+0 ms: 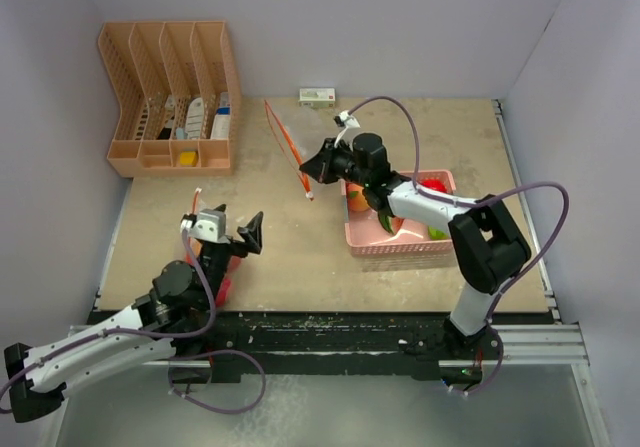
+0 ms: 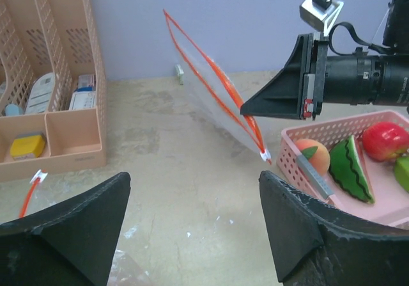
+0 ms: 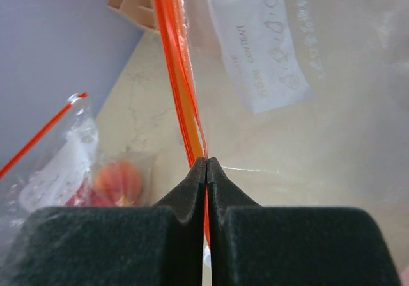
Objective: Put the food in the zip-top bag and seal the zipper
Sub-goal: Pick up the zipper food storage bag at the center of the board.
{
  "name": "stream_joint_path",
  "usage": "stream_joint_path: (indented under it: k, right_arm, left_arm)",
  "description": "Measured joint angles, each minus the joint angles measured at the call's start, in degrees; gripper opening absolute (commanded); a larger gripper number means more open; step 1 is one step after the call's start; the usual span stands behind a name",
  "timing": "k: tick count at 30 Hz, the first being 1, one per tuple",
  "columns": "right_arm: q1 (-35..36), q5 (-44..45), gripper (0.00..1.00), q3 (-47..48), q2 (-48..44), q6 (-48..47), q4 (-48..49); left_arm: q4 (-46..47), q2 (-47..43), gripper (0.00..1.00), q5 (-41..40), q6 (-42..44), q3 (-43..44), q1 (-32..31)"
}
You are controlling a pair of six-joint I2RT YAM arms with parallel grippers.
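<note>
Right pincer [image 3: 206, 164] is pinched shut on the orange zipper of the clear zip-top bag [image 2: 211, 107], which hangs tilted above the desk [image 1: 290, 257]. Left pincer [image 2: 195, 190] gapes wide. Glossy food [image 2: 385, 140], a peach, a watermelon wedge and a red apple, lies in the pink basket [image 2: 332, 130].

A rack [image 1: 170, 97] is set at the back left of the bench [image 1: 290, 267]. A basket [image 1: 400, 245] is set at the right, with food [image 2: 383, 139] laid in it. The zip-top bag [image 2: 211, 100] is held up between them.

Right end effector [image 2: 246, 111] pinches zip-top bag [image 2: 206, 93] beside pink basket [image 2: 332, 130]
</note>
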State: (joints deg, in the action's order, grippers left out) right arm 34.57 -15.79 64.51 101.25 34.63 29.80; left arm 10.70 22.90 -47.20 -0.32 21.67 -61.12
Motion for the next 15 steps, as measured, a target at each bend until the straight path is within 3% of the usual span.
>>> stream_joint_path:
  k: [4, 9, 15]
  right_arm:
    - [0.39, -3.43, 0.00, -1.81, -2.16, 3.23, 1.07]
    - [0.74, -6.05, 0.00, -3.10, -7.26, 4.87, 1.62]
    - [0.74, -7.93, 0.00, -5.40, -13.05, 5.35, 2.64]
  left_arm:
    - [10.93, 2.03, 0.80, 1.99, 1.84, -2.93, 0.28]
    - [24.24, 10.78, 0.86, 5.09, 1.62, -2.95, 2.21]
    - [31.12, 14.56, 0.89, 9.55, -2.86, -4.22, 6.93]
